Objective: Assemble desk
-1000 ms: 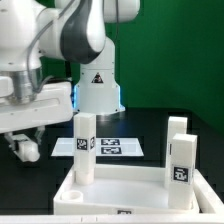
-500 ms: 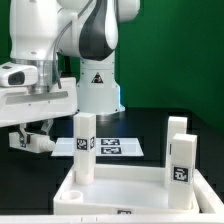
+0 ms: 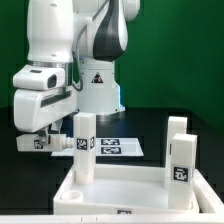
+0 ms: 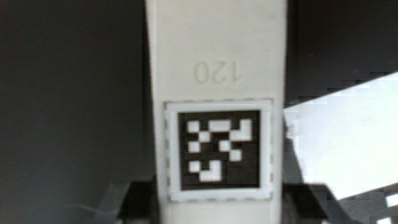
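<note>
The white rimmed tabletop (image 3: 120, 195) lies at the front of the exterior view. Three white tagged legs stand upright in it: one at its left back corner (image 3: 86, 150), two on the right (image 3: 177, 132) (image 3: 182, 162). My gripper (image 3: 47, 137) hangs left of the tabletop, shut on a fourth white leg (image 3: 60, 144) that it holds roughly level, just left of the left back leg. In the wrist view this leg (image 4: 217, 80), with its tag, fills the middle and my gripper (image 4: 217, 205) has a dark finger on each side of it.
The marker board (image 3: 120, 147) lies on the black table behind the tabletop. The robot's white base (image 3: 97, 90) stands behind it before a green wall. A white sheet corner (image 4: 347, 150) shows beside the held leg in the wrist view.
The arm has swung toward the exterior view's right, carrying the held leg closer to the tabletop's left back leg. The tabletop and its standing legs have not moved.
</note>
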